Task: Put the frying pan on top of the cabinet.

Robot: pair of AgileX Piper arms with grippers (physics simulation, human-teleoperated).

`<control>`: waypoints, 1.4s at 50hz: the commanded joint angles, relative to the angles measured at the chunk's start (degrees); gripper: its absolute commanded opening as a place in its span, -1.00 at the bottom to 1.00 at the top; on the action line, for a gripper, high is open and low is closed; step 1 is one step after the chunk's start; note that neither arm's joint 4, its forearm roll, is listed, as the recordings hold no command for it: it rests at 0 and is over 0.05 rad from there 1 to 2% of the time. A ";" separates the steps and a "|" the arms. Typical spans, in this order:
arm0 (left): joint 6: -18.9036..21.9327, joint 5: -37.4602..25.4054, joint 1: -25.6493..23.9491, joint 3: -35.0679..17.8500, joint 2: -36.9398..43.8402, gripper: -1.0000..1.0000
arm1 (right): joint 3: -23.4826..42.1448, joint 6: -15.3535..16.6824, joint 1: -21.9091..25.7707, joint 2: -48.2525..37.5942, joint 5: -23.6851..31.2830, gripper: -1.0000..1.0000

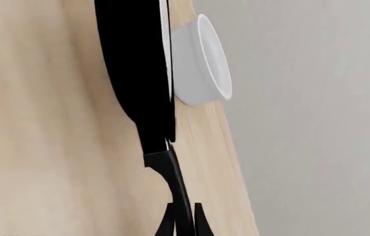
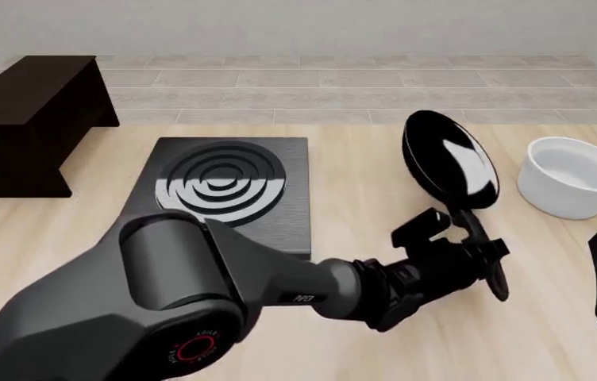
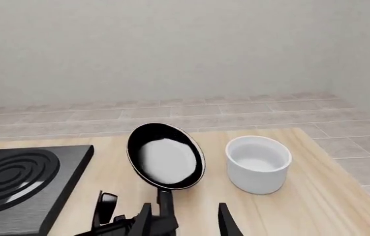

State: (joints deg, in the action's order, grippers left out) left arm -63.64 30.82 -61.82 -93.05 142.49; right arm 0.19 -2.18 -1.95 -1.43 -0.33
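The frying pan (image 2: 449, 163) is black with a glossy inside and is held tilted up on edge over the right half of the table. My left gripper (image 2: 483, 258) is shut on its long handle (image 2: 475, 230). In the left wrist view the pan (image 1: 136, 64) shows edge-on, with the handle running down between the fingertips (image 1: 201, 223). The pan also shows in the right wrist view (image 3: 165, 156). The dark cabinet (image 2: 28, 111) stands at the far left, well away from the pan. My right gripper (image 3: 185, 221) is open and empty, low at the right edge.
A flat black stove plate (image 2: 229, 186) with concentric rings lies mid-table, between the pan and the cabinet. A white bowl (image 2: 574, 178) stands just right of the pan and close to it; it shows too in the wrist views (image 1: 201, 61) (image 3: 259, 162). The left arm reaches across the front.
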 commanded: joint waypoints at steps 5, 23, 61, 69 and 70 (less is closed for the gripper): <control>1.72 -0.72 3.06 1.49 -0.03 -1.00 | 0.01 0.25 0.04 -0.08 -0.04 1.00; 8.04 -0.76 7.05 6.29 -8.76 -1.00 | 0.02 0.78 0.02 0.02 0.02 1.00; 15.76 -4.33 19.44 29.09 -51.41 -1.00 | 0.03 1.78 0.88 -0.10 -0.08 1.00; 14.00 -4.78 23.58 33.82 -59.33 -1.00 | 0.04 1.93 1.01 0.12 0.02 1.00; 13.71 -5.16 24.46 34.86 -61.01 -1.00 | 0.04 1.86 0.94 0.17 0.05 1.00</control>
State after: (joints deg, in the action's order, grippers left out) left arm -48.62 25.32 -42.03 -63.86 93.16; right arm 0.23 -0.39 -1.05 -1.50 -0.40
